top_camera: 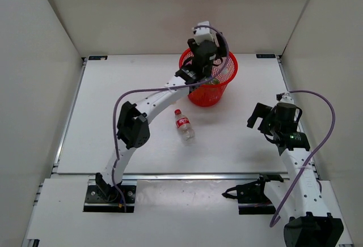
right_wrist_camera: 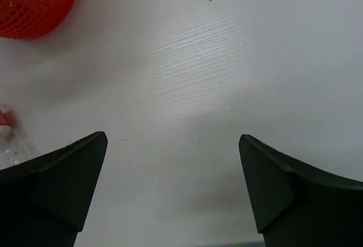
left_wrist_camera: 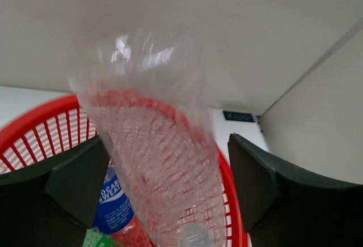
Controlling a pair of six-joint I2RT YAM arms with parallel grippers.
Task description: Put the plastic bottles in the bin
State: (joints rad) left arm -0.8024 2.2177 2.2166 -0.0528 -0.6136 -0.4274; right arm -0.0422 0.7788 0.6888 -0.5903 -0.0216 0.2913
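Note:
My left gripper [top_camera: 205, 71] hangs over the red mesh bin [top_camera: 229, 68], jaws wide open. In the left wrist view a plain clear bottle [left_wrist_camera: 164, 162], blurred and cap down, sits between the spread fingers [left_wrist_camera: 74, 184], with a gap to the right one, above the bin's rim [left_wrist_camera: 39, 123]. A blue-labelled bottle [left_wrist_camera: 113, 201] and a green one [left_wrist_camera: 93, 240] lie inside the bin. A clear bottle with a red label [top_camera: 184, 126] lies on the table in front of the bin. My right gripper [top_camera: 258, 116] is open and empty, well right of that bottle.
White walls enclose the table on the left, back and right. In the right wrist view the bin [right_wrist_camera: 34, 0] is at the top left and the lying bottle's red label [right_wrist_camera: 4, 119] at the left edge, with bare table between the fingers.

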